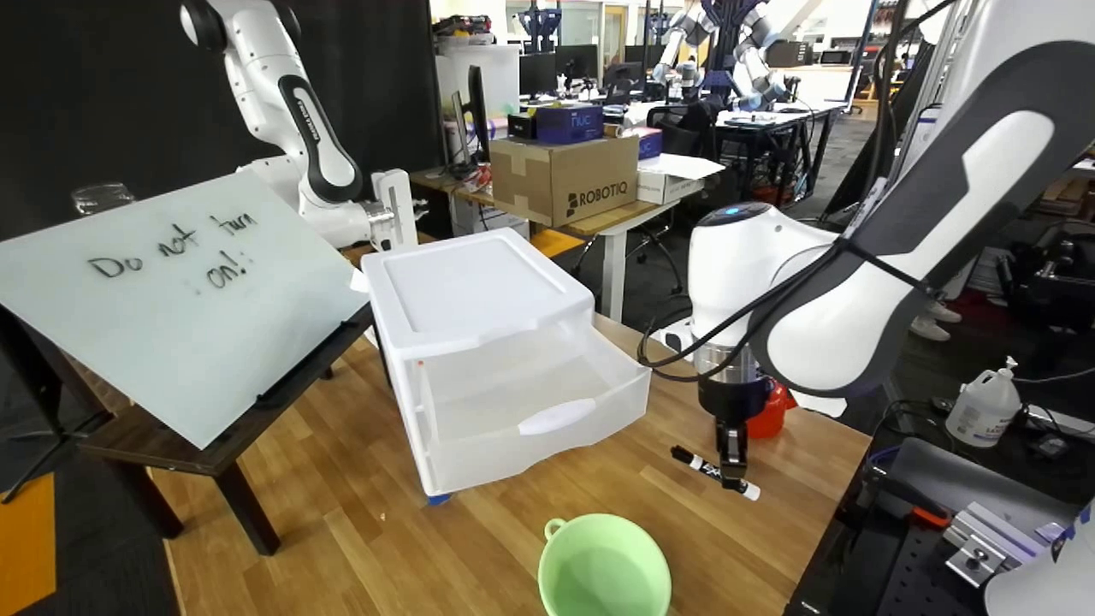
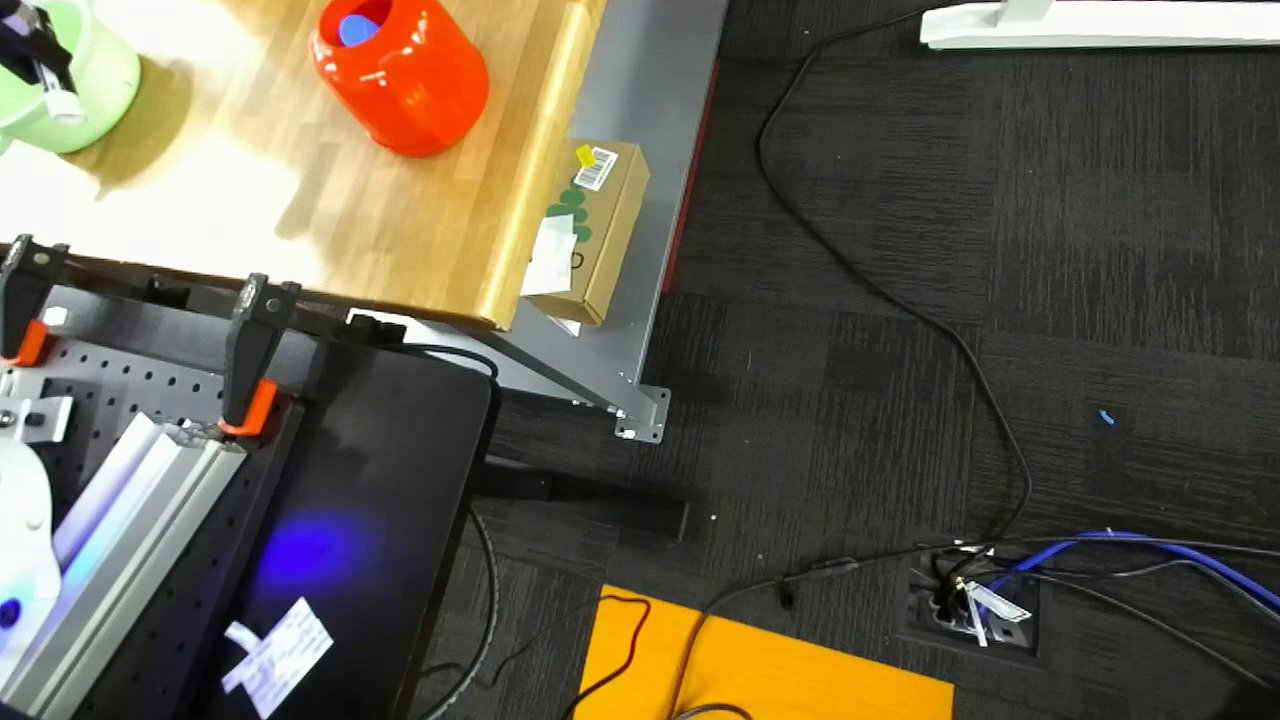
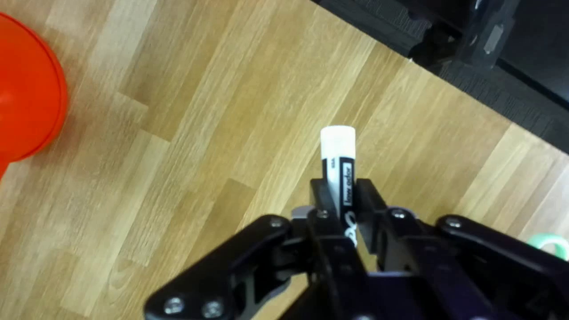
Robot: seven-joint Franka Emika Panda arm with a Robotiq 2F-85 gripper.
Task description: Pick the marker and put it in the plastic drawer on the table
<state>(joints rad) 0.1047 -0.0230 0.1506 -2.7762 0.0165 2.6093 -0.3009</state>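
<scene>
The marker, black and white with a black cap and a white end, is pinched crosswise in my gripper. In the wrist view the white end of the marker juts out beyond the gripper, whose fingers press on both sides of it. It appears raised off the wooden table; in an exterior view the gripper and marker overlap the bowl. Left of the gripper in an exterior view stands the white plastic drawer, its translucent tray pulled out and uncovered from above.
A green bowl sits near the drawer's front. Behind my gripper is a red teapot-like toy. A slanted whiteboard on a dark stand and another robot arm flank the drawer. The table edge runs close by.
</scene>
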